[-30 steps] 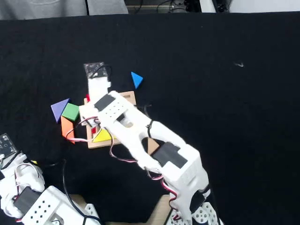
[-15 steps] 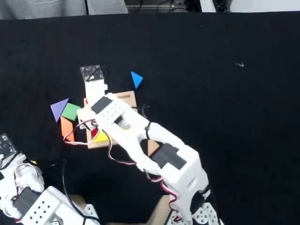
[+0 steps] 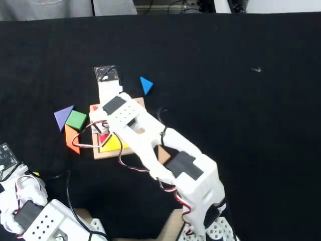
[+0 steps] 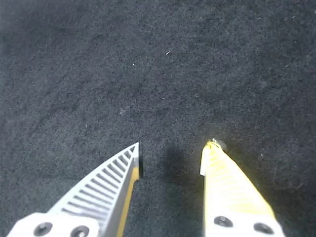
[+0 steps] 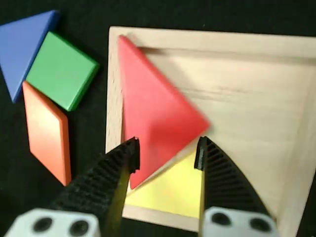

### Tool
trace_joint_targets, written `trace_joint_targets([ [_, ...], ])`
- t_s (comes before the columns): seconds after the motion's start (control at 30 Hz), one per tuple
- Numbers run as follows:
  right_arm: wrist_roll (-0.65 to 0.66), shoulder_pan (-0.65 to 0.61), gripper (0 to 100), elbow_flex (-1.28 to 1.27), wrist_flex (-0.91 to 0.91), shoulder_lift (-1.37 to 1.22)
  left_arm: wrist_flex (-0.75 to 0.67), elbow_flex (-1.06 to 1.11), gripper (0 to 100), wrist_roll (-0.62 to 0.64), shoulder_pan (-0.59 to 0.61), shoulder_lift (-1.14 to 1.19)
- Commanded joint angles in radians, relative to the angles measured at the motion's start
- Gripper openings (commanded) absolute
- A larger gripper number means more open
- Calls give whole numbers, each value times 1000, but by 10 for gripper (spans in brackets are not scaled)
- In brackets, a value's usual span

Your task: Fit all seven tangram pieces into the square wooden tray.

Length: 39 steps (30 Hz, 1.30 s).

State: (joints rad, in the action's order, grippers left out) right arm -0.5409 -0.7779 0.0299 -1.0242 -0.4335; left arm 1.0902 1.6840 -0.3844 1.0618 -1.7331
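Left claw (image 4: pixel 170 153): spread, parked over bare bench (image 3: pixel 241 125) at the near left, no change.

Violet triangle (image 3: pixel 63 116), green square (image 3: pixel 76 120) and orange parallelogram (image 3: pixel 71 138): grouped just left of the tray (image 3: pixel 113 153), not displaced in the last second.

The tray has held position. It contains the red triangle (image 5: pixel 153 113) in one corner and the yellow triangle (image 5: pixel 168 190) beside it.

Right claw (image 5: pixel 166 150): spread, holding nothing, its tips either side of the red triangle's corner. Within the last second its wrist swung slightly left, then back right and farther away, exposing more yellow.

Small blue triangle (image 3: pixel 146 85): beyond the tray, unmoved.

Assessment: no piece was added, and at least four await placement.
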Motion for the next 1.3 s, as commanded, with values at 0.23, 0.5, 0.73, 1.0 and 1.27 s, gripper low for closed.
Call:
trace_joint_targets([
  [0.23,167,120,30,107,-51,91,-20,19,206,-2,-5,-2],
  [0.5,262,164,11,163,37,-31,-20,19,206,-2,-5,-2],
  [0.73,262,138,11,225,2,-173,-20,19,206,-2,-5,-2],
  [1.0,261,68,11,306,-140,-182,-20,19,206,-2,-5,-2],
  [1.27,258,97,11,318,-153,-179,-21,19,206,-2,-5,-2],
])
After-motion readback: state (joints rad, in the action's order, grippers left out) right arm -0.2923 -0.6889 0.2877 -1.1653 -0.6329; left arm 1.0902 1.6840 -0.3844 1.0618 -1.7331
